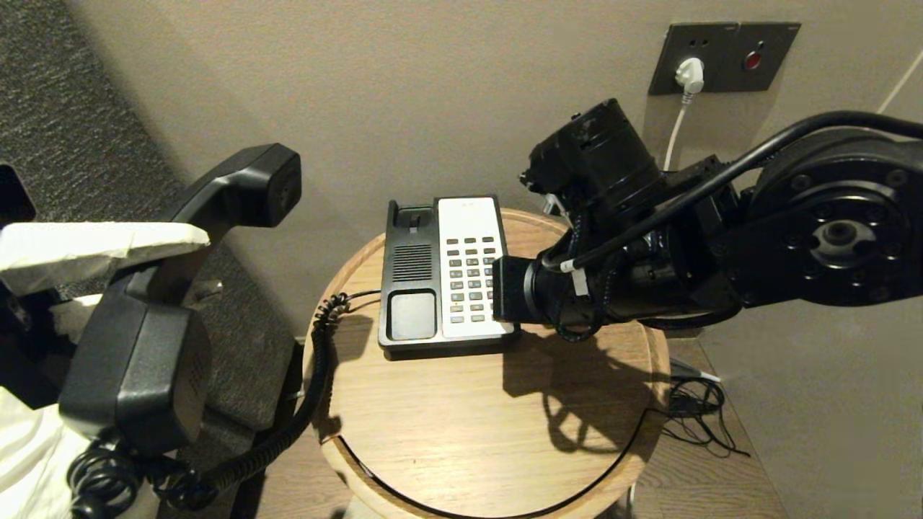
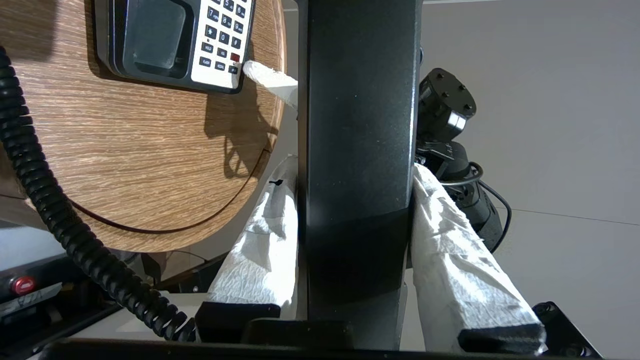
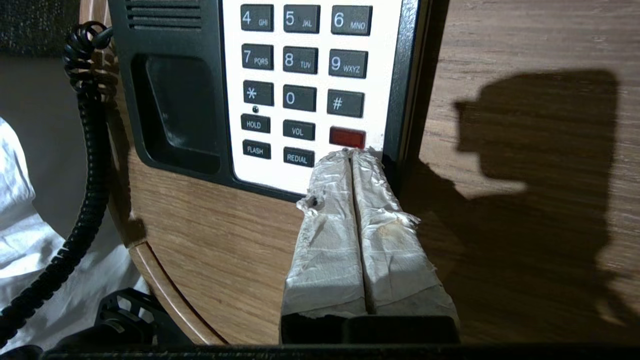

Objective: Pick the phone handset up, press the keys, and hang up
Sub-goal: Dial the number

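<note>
Left of the phone base (image 1: 440, 277) and clear of the round table (image 1: 505, 418), the left gripper (image 2: 352, 220) clamps its white-wrapped fingers (image 2: 260, 250) around the phone handset (image 1: 180, 303), whose coiled cord (image 1: 310, 389) runs back to the base. At the base's right edge, the right gripper (image 3: 352, 155) has its wrapped fingers pressed together, tips just below the red key (image 3: 347, 136). A good press probably needs one key centred under the tips.
</note>
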Controlling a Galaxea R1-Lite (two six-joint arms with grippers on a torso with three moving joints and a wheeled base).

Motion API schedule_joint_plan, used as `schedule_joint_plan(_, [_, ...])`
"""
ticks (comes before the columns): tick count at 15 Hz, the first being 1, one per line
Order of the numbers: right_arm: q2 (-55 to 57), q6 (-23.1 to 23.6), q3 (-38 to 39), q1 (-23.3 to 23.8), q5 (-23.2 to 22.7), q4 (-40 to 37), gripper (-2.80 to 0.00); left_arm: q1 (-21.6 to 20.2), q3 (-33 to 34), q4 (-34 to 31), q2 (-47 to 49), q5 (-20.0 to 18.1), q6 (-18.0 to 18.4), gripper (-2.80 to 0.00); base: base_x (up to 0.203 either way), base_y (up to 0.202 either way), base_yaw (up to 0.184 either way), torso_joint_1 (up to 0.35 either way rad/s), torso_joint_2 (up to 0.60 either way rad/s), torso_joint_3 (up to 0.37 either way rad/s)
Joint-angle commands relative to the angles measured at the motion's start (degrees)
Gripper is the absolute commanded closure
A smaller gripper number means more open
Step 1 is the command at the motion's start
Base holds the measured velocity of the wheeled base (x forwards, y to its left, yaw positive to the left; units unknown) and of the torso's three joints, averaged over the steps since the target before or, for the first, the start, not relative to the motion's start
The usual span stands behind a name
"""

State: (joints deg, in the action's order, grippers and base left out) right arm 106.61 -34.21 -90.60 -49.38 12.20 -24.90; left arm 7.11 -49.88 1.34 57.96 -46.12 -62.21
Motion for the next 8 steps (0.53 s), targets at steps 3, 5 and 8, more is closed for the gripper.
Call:
schedule_joint_plan(3, [-0.17, -0.32, 0.17, -0.41, -0.28, -0.66, 0.0, 0.01, 0.23, 0.07, 0.14, -0.29, -0.37, 0.0, 0.0, 0.0, 0.0, 0.0, 0.0, 0.0])
schedule_joint_plan(5, [-0.01, -0.33, 0.42, -0.63, -0.51, -0.74, 0.0, 0.01, 0.23, 0.07, 0.21, -0.29, -0.37, 0.0, 0.0, 0.0, 0.0, 0.0, 0.0, 0.0])
schedule_joint_plan(8, [0.54, -0.33, 0.42, -0.63, -0.59, -0.5, 0.0, 0.01, 0.3, 0.0, 0.15, -0.28, -0.28, 0.0, 0.0, 0.0, 0.0, 0.0, 0.0, 0.0])
